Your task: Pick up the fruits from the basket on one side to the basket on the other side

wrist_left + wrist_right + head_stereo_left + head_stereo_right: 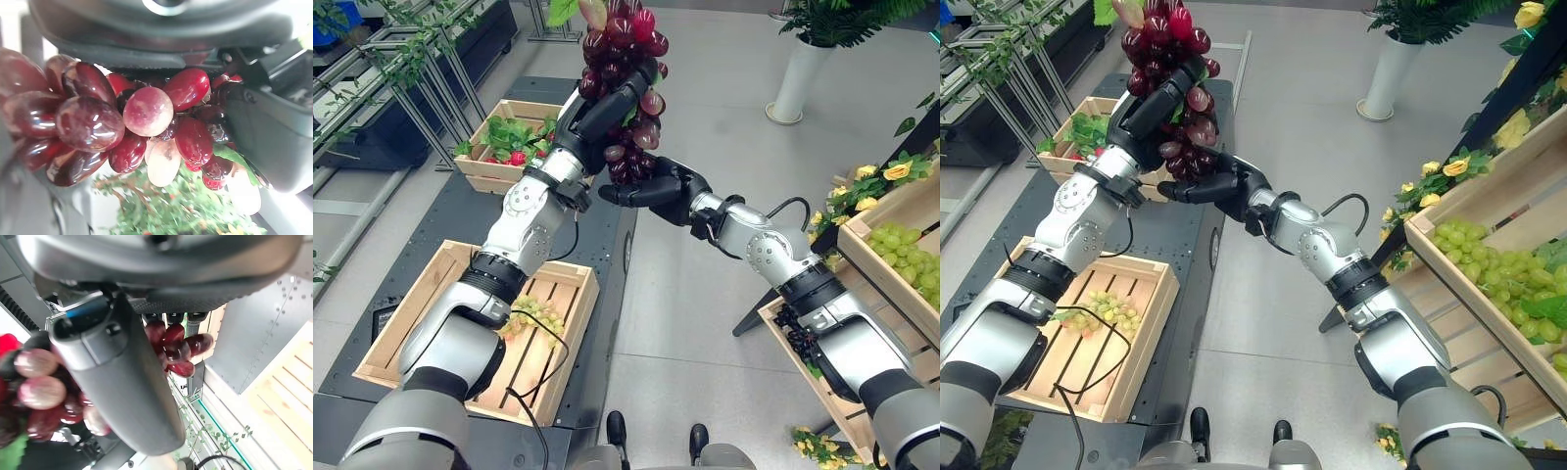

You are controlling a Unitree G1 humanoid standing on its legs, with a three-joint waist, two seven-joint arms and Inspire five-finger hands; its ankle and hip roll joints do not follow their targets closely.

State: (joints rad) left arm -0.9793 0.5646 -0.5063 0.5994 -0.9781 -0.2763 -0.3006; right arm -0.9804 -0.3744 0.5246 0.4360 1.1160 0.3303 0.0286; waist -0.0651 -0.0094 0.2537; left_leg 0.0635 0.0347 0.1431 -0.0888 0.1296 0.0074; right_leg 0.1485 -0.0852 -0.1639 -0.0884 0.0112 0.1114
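Observation:
A bunch of red grapes [622, 44] hangs high in the middle of the scene, above the floor. My left hand [607, 106] reaches up from the left and is shut on the bunch, its fingers wrapped round the middle. In the left wrist view the red grapes [98, 122] press against the left hand [161, 29]. My right hand [658, 191] comes in from the right, just under the bunch. Its fingers lie fairly straight beneath the lowest grapes and touch them. Some red grapes [176, 350] show past the right hand's thumb [122, 382].
A wooden crate [382, 343] at lower left holds green grapes [533, 315]. A farther crate [509, 110] holds leaves and red fruit. On the right, a tilted shelf crate [1430, 250] holds green grapes [1489, 264], with dark grapes [798, 338] below. A white vase [798, 78] stands behind.

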